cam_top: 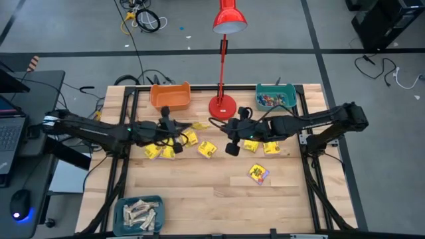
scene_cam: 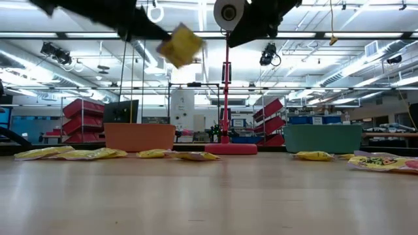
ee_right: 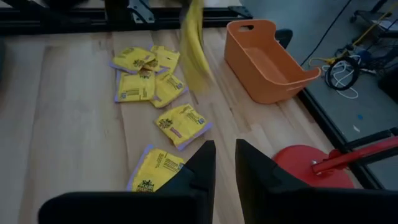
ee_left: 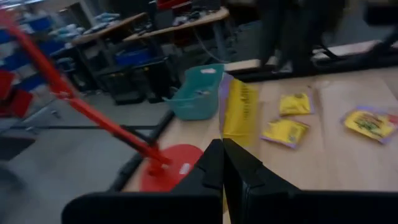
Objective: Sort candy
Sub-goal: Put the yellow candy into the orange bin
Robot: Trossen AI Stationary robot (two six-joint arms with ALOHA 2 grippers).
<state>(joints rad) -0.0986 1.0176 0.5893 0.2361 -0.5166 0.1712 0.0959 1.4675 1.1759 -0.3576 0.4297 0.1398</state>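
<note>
A pale wooden table (cam_top: 199,192) stands on a grey floor, with a red desk lamp (cam_top: 223,106) at its far edge between an orange bin (cam_top: 170,95) and a teal bin (cam_top: 276,96). A third bin (cam_top: 138,214) at the near left corner holds pale beige bars (cam_top: 141,212).

The left gripper (cam_top: 180,126) is raised above the table just in front of the orange bin. Its fingers are closed on one yellow packet (ee_left: 239,112), which hangs edge-on from the tips and shows in mid-air in the low view. Below and beside this gripper a cluster of yellow packets (cam_top: 163,149) lies flat on the wood; the right wrist view shows several of them overlapping.

The right gripper (cam_top: 230,147) hovers just in front of the lamp's round base, its fingers a narrow gap apart and holding nothing. One packet (cam_top: 207,149) lies just beside it toward the left arm, and two more (cam_top: 260,146) lie under the right arm on its other side. A further packet (cam_top: 258,174) with red and dark print rests alone, nearer the front edge than this gripper. The teal bin behind the right arm contains small red and blue pieces (cam_top: 273,100).
</note>
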